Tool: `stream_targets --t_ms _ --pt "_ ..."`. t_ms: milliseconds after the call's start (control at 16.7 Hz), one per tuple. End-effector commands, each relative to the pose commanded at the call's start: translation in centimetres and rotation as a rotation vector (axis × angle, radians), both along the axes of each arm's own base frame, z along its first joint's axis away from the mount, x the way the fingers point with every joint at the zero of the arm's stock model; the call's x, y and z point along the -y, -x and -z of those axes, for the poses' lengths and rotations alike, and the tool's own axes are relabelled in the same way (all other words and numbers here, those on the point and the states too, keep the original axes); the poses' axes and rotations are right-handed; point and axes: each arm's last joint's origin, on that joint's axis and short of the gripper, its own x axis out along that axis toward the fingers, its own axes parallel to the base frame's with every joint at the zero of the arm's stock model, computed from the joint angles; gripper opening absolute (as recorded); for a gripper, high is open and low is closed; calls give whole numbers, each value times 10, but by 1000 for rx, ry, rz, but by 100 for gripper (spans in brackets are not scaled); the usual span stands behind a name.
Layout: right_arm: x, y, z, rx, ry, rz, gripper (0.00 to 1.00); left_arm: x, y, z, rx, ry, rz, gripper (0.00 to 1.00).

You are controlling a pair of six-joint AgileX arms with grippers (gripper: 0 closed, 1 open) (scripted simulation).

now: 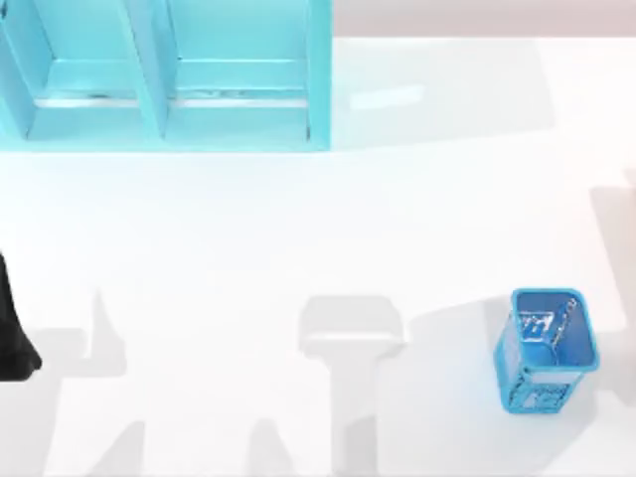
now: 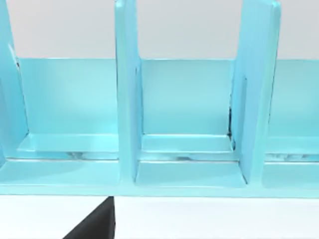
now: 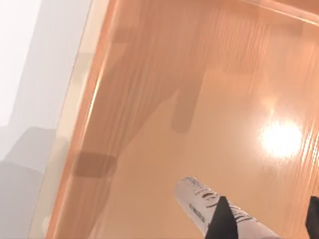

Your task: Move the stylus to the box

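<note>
The stylus (image 3: 197, 201) shows its silver-grey barrel with small dark print in the right wrist view. My right gripper (image 3: 266, 224) is open above it, the left dark finger (image 3: 223, 219) over the barrel. The stylus lies on the glossy orange-brown floor of the box (image 3: 209, 99), and the box's pale rim (image 3: 82, 99) runs alongside. The stylus's black cap is hidden. My left arm (image 1: 12, 338) sits parked at the table's left edge.
A blue mesh cup (image 1: 545, 348) stands at the front right of the white table (image 1: 298, 238). A light blue compartment rack (image 1: 169, 79) lines the back left; the left wrist view faces its dividers (image 2: 127, 99).
</note>
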Motion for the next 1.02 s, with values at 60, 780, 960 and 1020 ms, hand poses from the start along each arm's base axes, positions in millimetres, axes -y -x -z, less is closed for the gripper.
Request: stream_targets --t_ms 60,780,960,1020 --pt "0 0 0 1 -1 1 0 0 0 0 0 0 0 100" --pt "0 0 0 1 -1 1 68 0 0 0 0 0 0 100" --pt "0 0 0 1 -1 1 90 0 0 0 0 0 0 100" --pt "0 0 0 1 -1 1 98 0 0 0 0 0 0 100"
